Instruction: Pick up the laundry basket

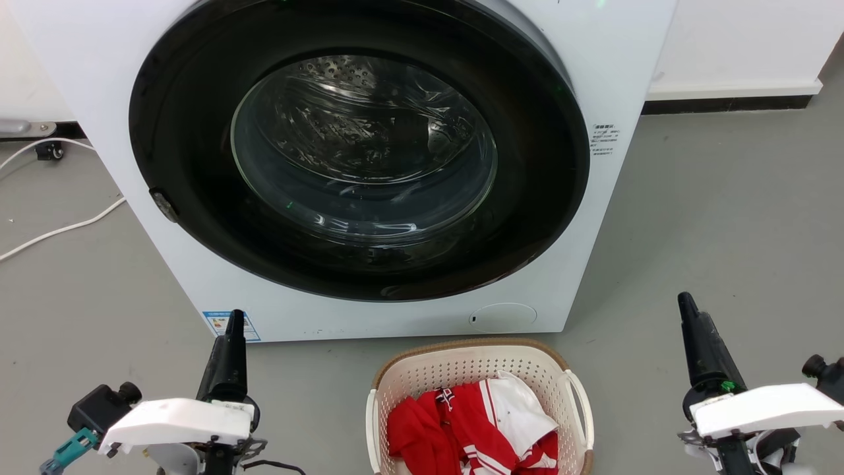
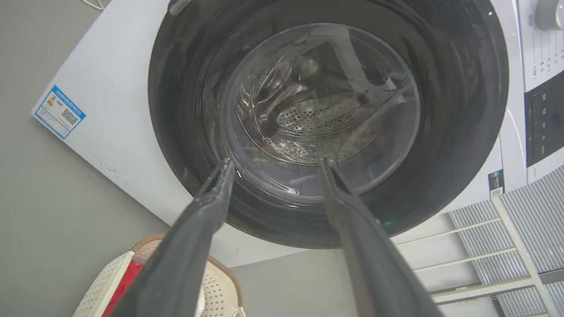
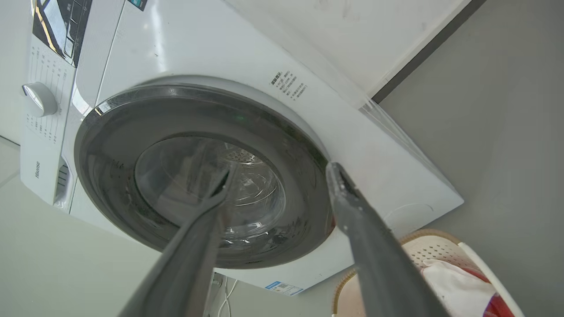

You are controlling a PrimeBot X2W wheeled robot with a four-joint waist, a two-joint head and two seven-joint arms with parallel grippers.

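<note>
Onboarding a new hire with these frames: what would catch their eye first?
The front-loading washer's big dark round door dominates the upper middle of the head view, the steel drum showing through its glass. Below it on the grey floor stands the laundry basket, with red and white clothes inside. The left claw and right claw flank it, both open.

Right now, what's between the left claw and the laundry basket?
Bare grey floor lies between the left claw and the laundry basket, seen in the head view.

washer front: "Hisense" | blue label: print too small to read | door-side sticker: illegible
</note>
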